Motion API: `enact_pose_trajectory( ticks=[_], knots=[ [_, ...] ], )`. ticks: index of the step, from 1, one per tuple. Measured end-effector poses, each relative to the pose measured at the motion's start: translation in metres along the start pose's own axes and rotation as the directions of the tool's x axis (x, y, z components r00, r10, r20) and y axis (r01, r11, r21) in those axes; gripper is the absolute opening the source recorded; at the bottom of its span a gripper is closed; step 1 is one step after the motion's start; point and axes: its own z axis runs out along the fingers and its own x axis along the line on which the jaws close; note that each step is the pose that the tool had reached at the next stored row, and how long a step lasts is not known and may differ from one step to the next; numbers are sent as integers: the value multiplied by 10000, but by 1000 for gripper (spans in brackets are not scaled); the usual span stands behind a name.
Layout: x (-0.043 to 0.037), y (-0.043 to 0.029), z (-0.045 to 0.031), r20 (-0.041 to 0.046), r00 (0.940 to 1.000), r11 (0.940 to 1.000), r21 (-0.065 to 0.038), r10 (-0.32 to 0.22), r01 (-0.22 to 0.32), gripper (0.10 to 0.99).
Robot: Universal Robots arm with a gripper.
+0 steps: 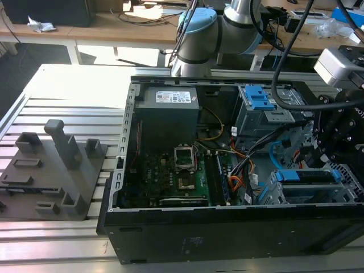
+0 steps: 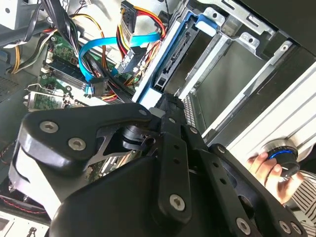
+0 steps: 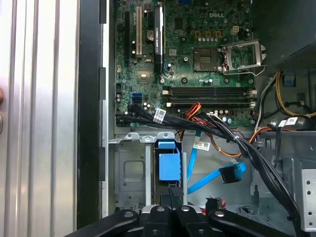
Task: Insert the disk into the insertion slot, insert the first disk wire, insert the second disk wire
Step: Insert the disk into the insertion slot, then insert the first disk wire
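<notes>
Matt grey sheet-metal insertion slot [image 3: 129, 170]

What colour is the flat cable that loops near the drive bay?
Light blue. The flat cable shows best in the second wrist view.

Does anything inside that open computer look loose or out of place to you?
Yes: the light-blue flat cable beside the disk looks loose. In the first wrist view its connector end lies free, plugged into nothing that I can see. Nothing looks spilled or broken.
</notes>
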Motion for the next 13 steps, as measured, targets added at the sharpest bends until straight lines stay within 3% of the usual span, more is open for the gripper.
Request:
enact_pose_trajectory(
  ticks=[13],
  knots=[
    [0, -1, 2, 2, 10000, 10000, 0, -1, 1, 114]
  ],
)
